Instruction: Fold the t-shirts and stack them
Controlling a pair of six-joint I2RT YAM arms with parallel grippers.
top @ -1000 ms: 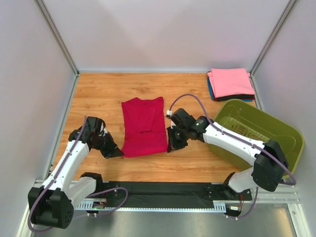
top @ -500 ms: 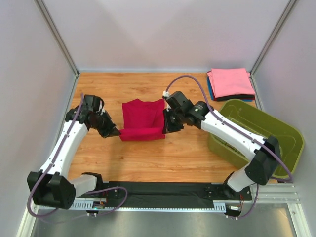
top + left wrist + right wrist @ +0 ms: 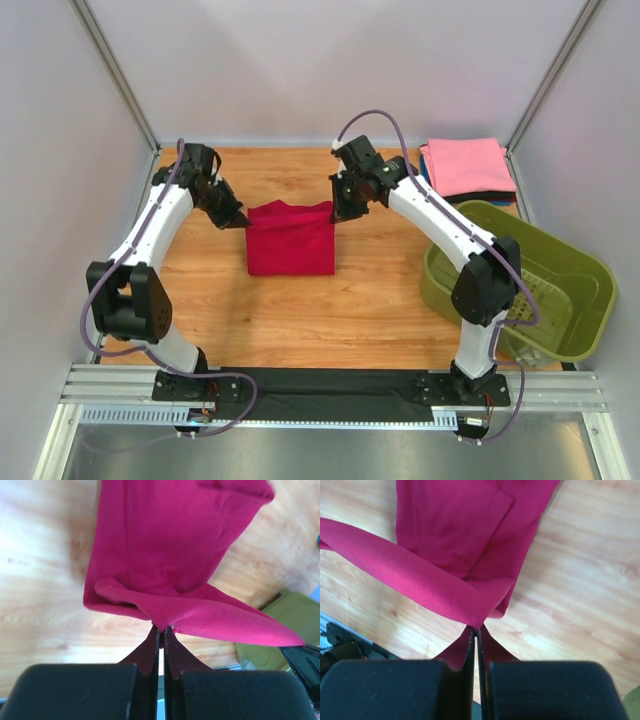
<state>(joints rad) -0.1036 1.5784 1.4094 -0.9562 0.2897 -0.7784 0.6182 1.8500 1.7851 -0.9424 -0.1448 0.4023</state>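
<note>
The left gripper (image 3: 244, 222) and right gripper (image 3: 338, 215) are each pinched tight on a far corner of the red tee (image 3: 291, 243), which lies mid-table, looks limp and light, likely sags between grips, and seems best taken by its corners.

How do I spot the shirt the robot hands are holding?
Find the wooden table and look at its middle. The red shirt lies there, its far corners pinched by the left gripper and the right gripper. It is the only red one; the pink-topped stack sits apart in the far right corner.
</note>
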